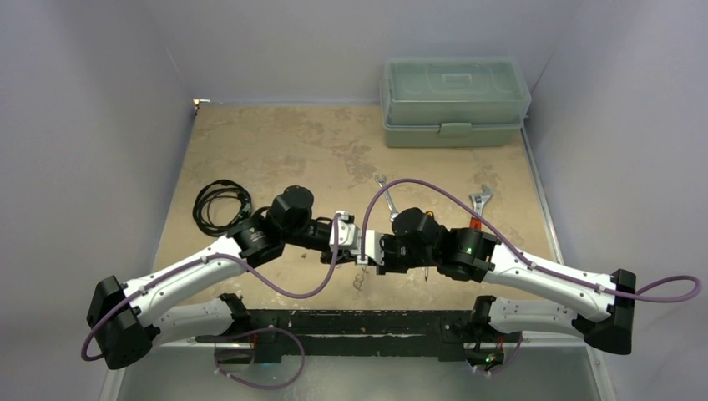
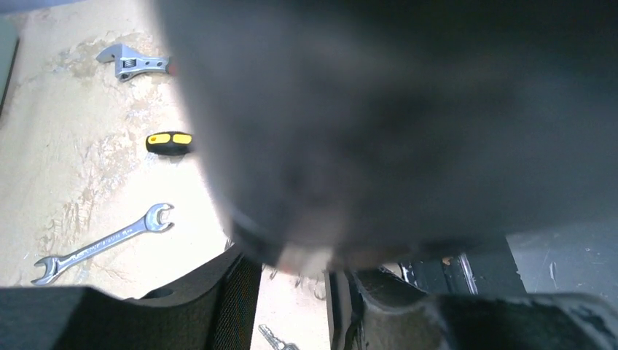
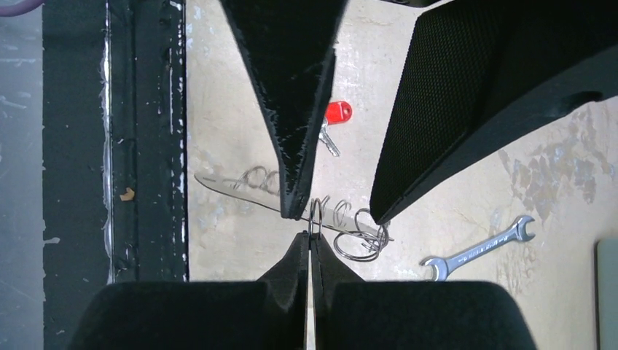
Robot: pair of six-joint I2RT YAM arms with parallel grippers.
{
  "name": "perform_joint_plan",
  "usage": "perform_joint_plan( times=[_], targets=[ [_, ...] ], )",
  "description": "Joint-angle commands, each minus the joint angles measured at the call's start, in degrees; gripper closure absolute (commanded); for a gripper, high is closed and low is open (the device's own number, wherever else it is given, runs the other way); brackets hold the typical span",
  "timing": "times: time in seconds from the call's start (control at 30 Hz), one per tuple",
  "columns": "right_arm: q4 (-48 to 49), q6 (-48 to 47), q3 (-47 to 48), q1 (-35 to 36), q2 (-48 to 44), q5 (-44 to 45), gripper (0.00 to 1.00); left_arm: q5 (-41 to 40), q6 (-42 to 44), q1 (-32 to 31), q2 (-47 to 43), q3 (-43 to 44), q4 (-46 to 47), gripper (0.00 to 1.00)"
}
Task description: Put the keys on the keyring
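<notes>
Table (image 1: 275, 142): tan and worn; the arms meet at its near middle.
Box (image 1: 455, 100): green, lidded, far right.
Left claw (image 3: 334, 216): fingers partly apart, gripping nothing; one tip just beside the keyring.
Right claw (image 3: 310, 239): pinched tight on the keyring's wire.
Keyring (image 3: 315, 211): thin silver loops, near middle, between the claws.
Key (image 3: 337, 113): red-tagged, lying on the table between the left claw's fingers.
</notes>
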Motion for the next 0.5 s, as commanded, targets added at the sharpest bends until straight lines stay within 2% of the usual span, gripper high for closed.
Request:
perform_joint_plan(
  times=[0.0,0.23,0.47],
  targets=[
    [4.11,0.2,2.76,0.07,-2.38,0.93,1.0,1.08,-0.68,-0.36,-1.19,-2.53,2.73,0.63],
    [4.39,0.07,1.9,0.07,-3.63,1.38,1.0,-2.01,-2.65,-0.36,-6.21,-7.82,10.7,0.63],
    [4.73,0.01,1.9,0.07,-3.29,0.91,1.0,-1.33,-3.74,-0.36,-5.41,-8.29,13.93,0.66]
  ],
)
